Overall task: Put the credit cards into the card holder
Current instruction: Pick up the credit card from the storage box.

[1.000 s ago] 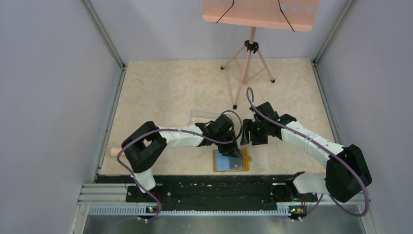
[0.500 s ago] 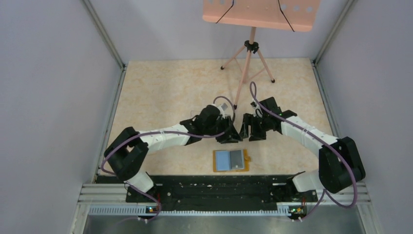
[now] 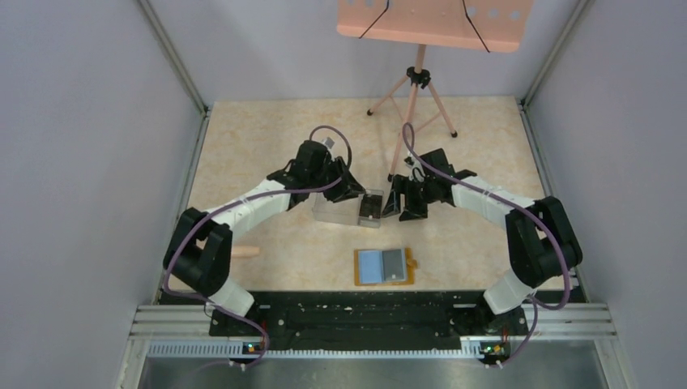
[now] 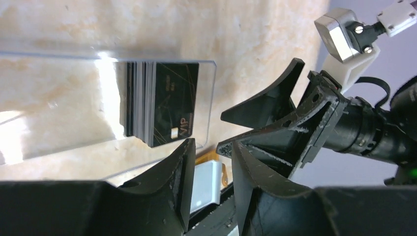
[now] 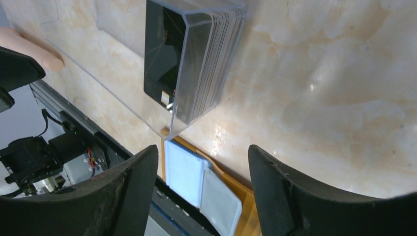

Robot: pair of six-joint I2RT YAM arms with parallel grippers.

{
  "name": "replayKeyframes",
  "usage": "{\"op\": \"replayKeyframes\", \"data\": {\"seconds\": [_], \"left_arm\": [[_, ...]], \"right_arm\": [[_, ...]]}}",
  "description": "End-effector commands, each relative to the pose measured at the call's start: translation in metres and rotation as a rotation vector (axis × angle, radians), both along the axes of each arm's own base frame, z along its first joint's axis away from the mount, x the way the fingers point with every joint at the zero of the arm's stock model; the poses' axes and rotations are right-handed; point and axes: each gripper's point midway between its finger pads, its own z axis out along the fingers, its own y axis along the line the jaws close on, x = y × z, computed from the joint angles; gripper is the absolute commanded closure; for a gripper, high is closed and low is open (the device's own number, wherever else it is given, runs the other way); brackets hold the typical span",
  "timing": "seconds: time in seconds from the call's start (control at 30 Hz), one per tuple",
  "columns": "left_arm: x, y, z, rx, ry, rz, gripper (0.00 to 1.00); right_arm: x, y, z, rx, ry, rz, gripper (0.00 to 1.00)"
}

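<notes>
The left gripper [image 4: 212, 145] has its two black fingers a narrow slit apart, and nothing sits in the slit. The right gripper [image 5: 202, 150] has its jaws spread wide. They are empty too, with only tabletop, a corner of the box and the opened card holder showing between them. The two grippers face one another across the right end of a clear box [image 3: 332, 211] lying on the table [image 3: 267, 146]. The left one is over the box's far edge and the right one is just beside its right end. I cannot tell whether either touches it.

The credit cards [image 4: 169, 101] are inside that box. They form a tight stack of dark cards lying flat, packed against the right end. The outermost face is black with thin gold lines and lettering.

The card holder [image 3: 373, 266] lies opened flat on the table, nearer to the arms' bases than the box and a little to its right, apart from both grippers. Its orange-tan cover shows as a border, with the clasp tab sticking out on the right. Inside, the left half is pale blue and the right half a darker grey. I cannot tell whether a card sits in either pocket.

A small pale stick [image 3: 245, 251] lies on the table by the left arm's elbow. A pink music stand [image 3: 428, 24] rises at the far side, its tripod feet on the tabletop.
</notes>
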Motion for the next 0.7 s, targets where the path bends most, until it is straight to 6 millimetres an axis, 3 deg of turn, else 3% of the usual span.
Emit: {"op": "replayKeyframes", "data": {"seconds": [0.0,0.13,0.33,0.5,0.67], "left_arm": [[0.002,0.014,-0.032,0.212,0.074,-0.046,0.62],[0.008,0.003,-0.043,0.212,0.102,-0.064,0.63],[0.011,0.007,-0.061,0.297,0.138,-0.067,0.66],[0.008,0.004,-0.073,0.326,0.164,-0.094,0.71],[0.007,0.0,-0.078,0.335,0.17,-0.101,0.72]], "right_arm": [[0.026,0.02,0.015,0.073,-0.052,0.007,0.35],[0.029,0.028,0.007,0.084,-0.04,-0.002,0.43],[0.022,0.04,-0.009,0.077,-0.007,0.014,0.58],[0.019,0.044,-0.011,0.072,0.001,0.022,0.75],[0.015,0.045,-0.012,0.069,0.006,0.028,0.82]]}}
